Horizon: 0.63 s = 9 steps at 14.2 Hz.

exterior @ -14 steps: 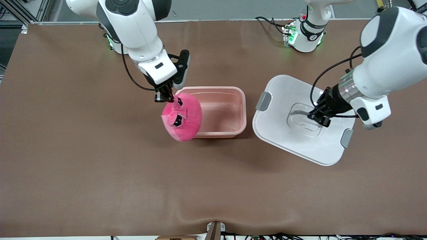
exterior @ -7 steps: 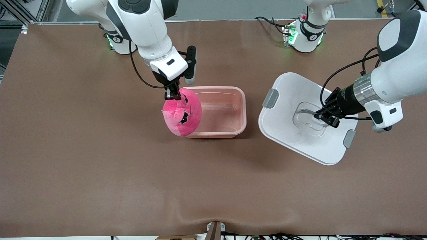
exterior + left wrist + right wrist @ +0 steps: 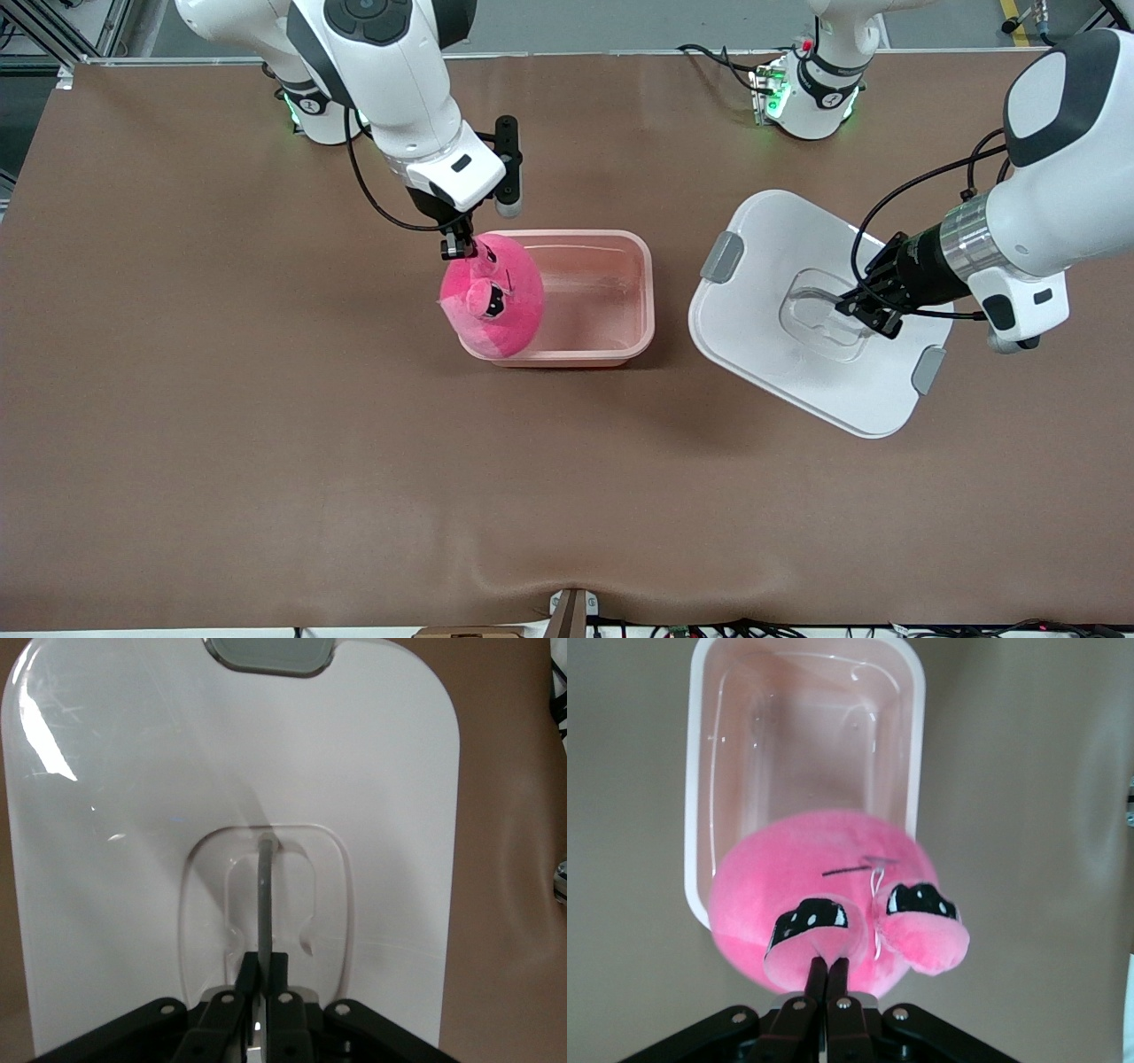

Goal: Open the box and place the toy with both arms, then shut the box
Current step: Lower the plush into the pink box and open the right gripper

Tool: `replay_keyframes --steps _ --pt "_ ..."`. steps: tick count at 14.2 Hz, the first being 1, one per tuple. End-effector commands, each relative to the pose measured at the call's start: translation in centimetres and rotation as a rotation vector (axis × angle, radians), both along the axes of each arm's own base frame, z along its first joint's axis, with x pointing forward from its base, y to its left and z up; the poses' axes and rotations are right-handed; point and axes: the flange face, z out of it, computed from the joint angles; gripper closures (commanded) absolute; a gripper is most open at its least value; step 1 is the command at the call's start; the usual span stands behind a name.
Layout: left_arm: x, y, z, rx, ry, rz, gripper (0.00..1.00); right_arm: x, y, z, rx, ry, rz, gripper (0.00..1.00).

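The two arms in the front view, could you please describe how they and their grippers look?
Both arms have glossy white shells with dark grey joint bands and a black cable looping to the wrist. The left gripper and right gripper are black with two slim fingers. Green lights glow at the bases.

Hanging over the box (image 3: 611, 306) end at frame centre-left: toy (image 3: 493, 297), blocking part of the opening. Remaining inside lying open toward the lid (image 3: 780, 266), sitting centre-right. Wide bare table (image 3: 266, 461) spreading across lower frame.
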Motion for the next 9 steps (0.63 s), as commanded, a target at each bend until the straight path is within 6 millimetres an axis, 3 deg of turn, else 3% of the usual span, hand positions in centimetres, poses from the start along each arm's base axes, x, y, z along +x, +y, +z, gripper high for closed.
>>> replay_keyframes --steps 1,9 --pt "-0.4 0.4 0.4 -0.016 0.006 -0.011 1.0 -1.0 0.4 0.3 -0.02 0.018 0.024 1.0" --pt "-0.5 0.6 0.1 -0.011 0.023 -0.022 1.0 -2.2 1.2 -0.6 -0.035 0.04 0.07 1.0"
